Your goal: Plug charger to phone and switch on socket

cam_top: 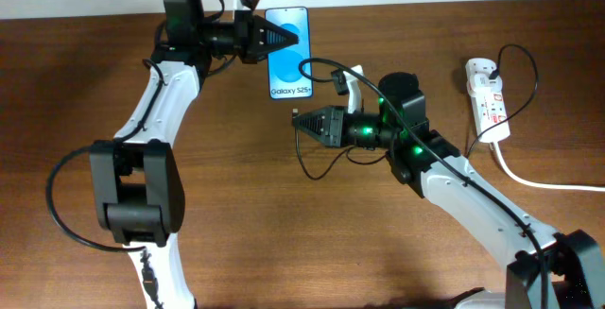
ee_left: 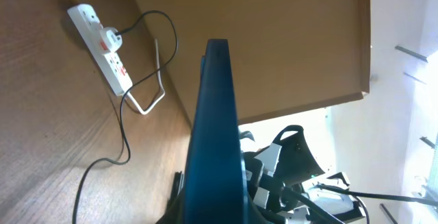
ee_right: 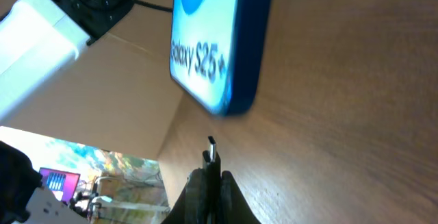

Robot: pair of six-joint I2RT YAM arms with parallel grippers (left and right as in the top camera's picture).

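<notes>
Left gripper [cam_top: 280,37] is clamped on the slim blue-framed phone with the lit blue screen [cam_top: 288,63], gripping it towards its far end. Right gripper [cam_top: 302,122] is pinched shut on the small plug tip [ee_right: 211,146] of the thin black charger cable [cam_top: 321,60]. Key relation: the phone's long axis runs away from the robot, and its "Galaxy S25+" end faces the right gripper. The plug tip sits just short of that end, near but not touching. In overhead the right gripper points across the phone's axis, not along it. My read is that the tip needs keeping in line during the push, since coming in at an angle could miss or jam the port. The port itself is too small to see. The white elongated socket strip with red switches [cam_top: 487,96] is well apart on the right, nearer the right arm. I can't tell its switch position.
</notes>
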